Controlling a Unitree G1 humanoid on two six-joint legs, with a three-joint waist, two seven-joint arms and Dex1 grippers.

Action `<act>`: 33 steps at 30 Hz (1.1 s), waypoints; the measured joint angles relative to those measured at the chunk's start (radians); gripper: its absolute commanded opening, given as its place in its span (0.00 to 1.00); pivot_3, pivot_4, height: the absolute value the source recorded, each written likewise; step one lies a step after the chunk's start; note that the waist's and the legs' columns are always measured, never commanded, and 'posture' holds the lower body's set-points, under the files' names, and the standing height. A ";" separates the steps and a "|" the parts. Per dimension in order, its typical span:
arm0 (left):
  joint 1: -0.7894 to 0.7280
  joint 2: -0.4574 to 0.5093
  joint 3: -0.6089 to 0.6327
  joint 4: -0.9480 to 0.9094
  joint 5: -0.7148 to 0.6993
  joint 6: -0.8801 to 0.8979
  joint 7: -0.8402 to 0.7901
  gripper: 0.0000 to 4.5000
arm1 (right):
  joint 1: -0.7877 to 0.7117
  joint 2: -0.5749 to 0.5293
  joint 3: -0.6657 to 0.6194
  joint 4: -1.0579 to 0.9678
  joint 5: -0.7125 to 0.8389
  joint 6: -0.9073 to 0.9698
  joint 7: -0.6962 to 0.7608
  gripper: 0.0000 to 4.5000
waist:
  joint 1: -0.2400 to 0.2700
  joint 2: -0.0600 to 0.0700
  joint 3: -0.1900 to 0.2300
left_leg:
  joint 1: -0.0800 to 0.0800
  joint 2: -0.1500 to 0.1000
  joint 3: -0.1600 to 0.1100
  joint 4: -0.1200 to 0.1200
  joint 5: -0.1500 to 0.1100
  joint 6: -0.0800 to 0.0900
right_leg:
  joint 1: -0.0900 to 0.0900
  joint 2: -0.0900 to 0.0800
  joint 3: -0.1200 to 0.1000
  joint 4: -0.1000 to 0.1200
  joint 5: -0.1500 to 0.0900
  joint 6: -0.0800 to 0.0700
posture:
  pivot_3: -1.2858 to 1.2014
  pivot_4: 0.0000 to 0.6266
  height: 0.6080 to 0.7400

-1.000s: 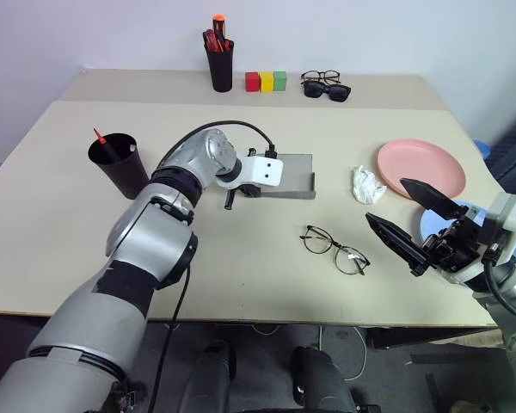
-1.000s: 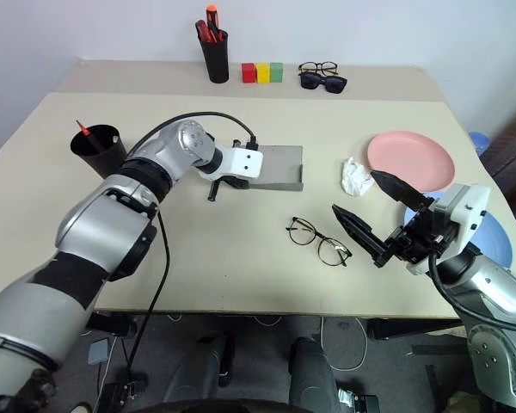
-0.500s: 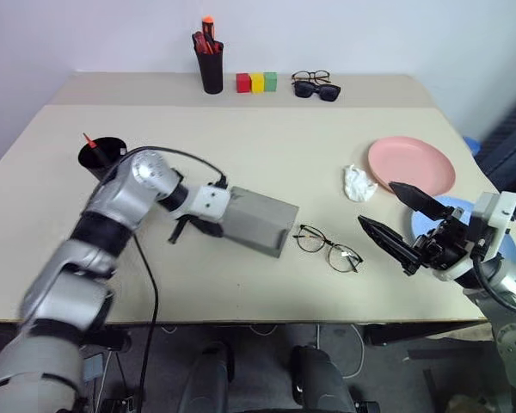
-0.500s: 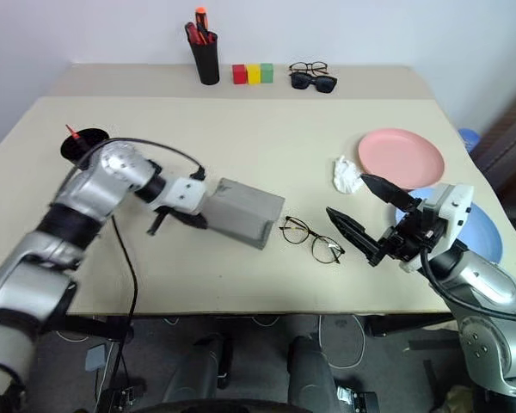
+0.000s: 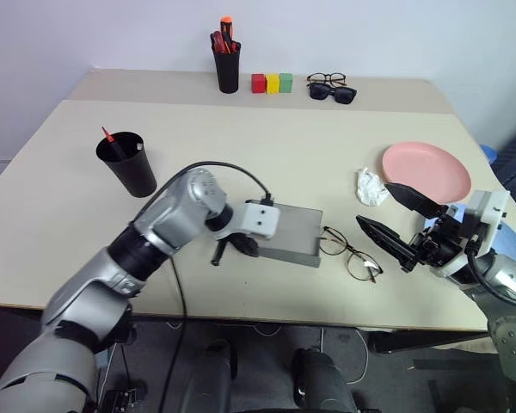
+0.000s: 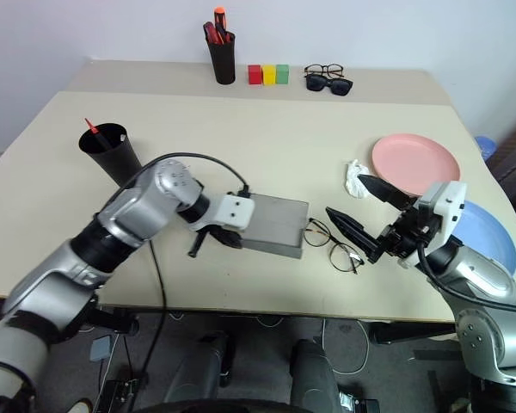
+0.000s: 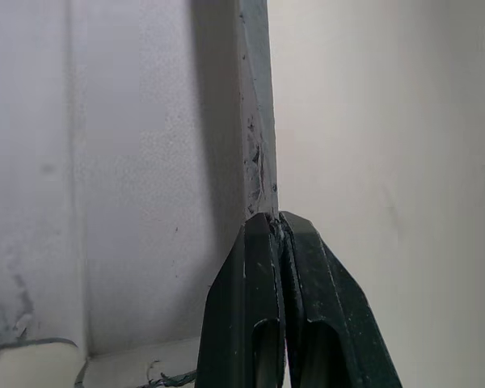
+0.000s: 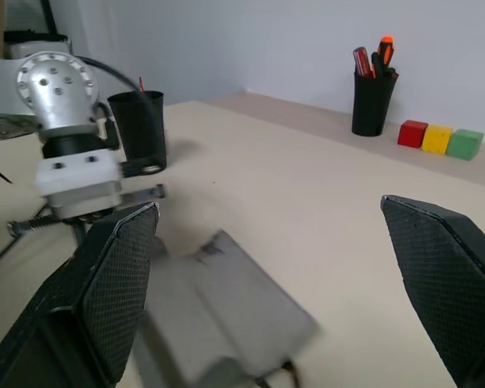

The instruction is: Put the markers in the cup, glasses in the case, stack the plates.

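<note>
Grey spectacle case (image 5: 285,234) near the table's front edge, pinched at its edge by our left gripper (image 7: 276,230).
We note the wire-framed glasses (image 5: 351,254) touching the case's right end; our right gripper (image 5: 394,221) hovers beside them, its 2 fingers spread wide and empty. Pink plate (image 5: 426,171) beyond.

A: What do the arms look like?

B: Both are silver-grey metal with rounded joint housings and dark bands between segments. A black cable loops from the left forearm to a white block at the wrist.

A: And the ends?

B: The left gripper (image 7: 281,234) has two slim black fingers with slotted bases. The right gripper (image 5: 399,220) has two broad black tapered fingers, their inner faces finely cross-hatched, on a white housing with black fittings.
</note>
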 measured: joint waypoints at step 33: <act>-0.039 -0.088 0.001 0.158 0.010 -0.082 0.148 0.01 | 0.721 0.015 -0.444 -0.204 0.012 0.014 0.142 1.00 | 0.001 0.005 -0.003 | -0.001 0.004 0.002 -0.004 -0.001 0.000 | 0.002 0.001 -0.001 -0.013 0.000 -0.001 | 0.52 0.24 1.00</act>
